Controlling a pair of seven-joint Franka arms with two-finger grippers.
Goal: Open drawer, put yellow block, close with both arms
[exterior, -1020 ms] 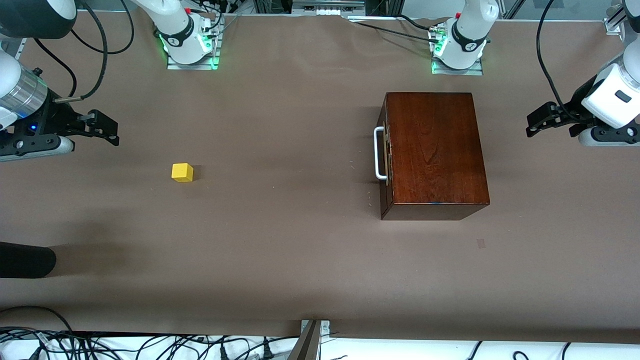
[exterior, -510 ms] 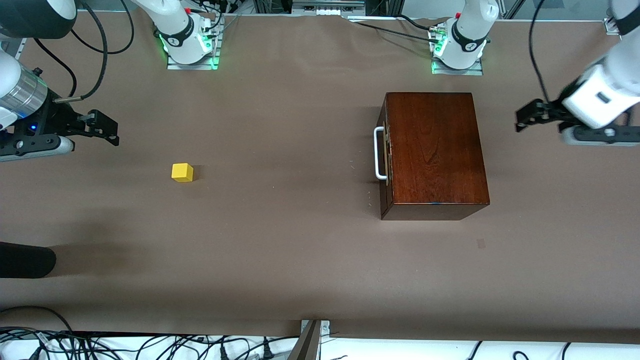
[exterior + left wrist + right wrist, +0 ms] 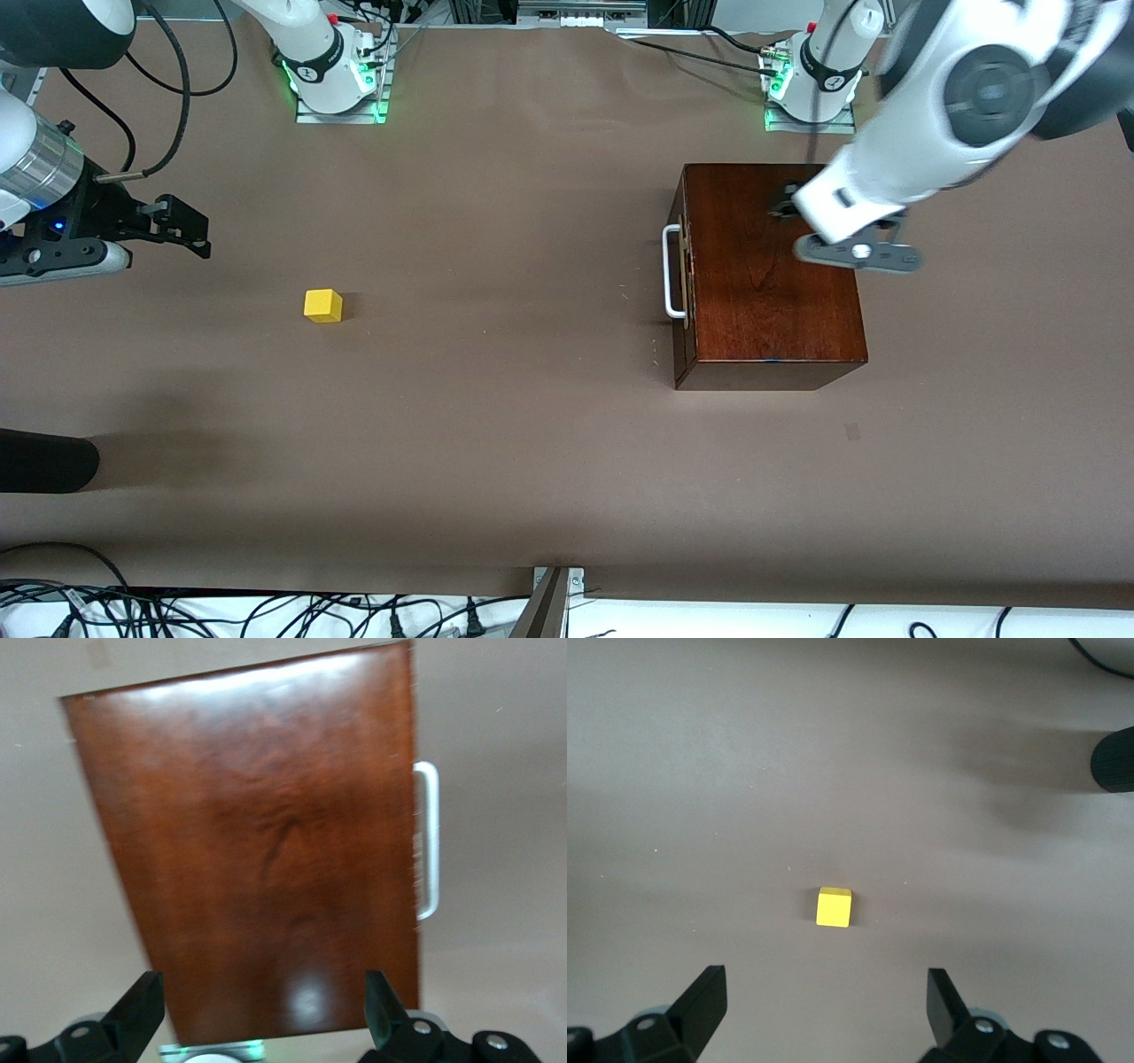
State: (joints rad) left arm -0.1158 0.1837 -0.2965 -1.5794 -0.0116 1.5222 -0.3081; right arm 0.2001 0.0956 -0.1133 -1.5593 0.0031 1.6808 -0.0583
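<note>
The dark reddish-brown wooden box stands toward the left arm's end of the table. Its drawer is shut, and the white U-shaped handle faces the right arm's end. My left gripper is open and empty over the box top; the left wrist view shows the gripper above the box and handle. The yellow block lies on the table toward the right arm's end. My right gripper is open and empty, waiting in the air near the block, as the right wrist view shows.
A black rounded object juts in at the right arm's end of the table, nearer the front camera than the block; it also shows in the right wrist view. The arm bases stand along the table's back edge. Cables run below the near edge.
My left arm has swung from the table's end in over the box top. The right arm, the block and the box have not moved.
</note>
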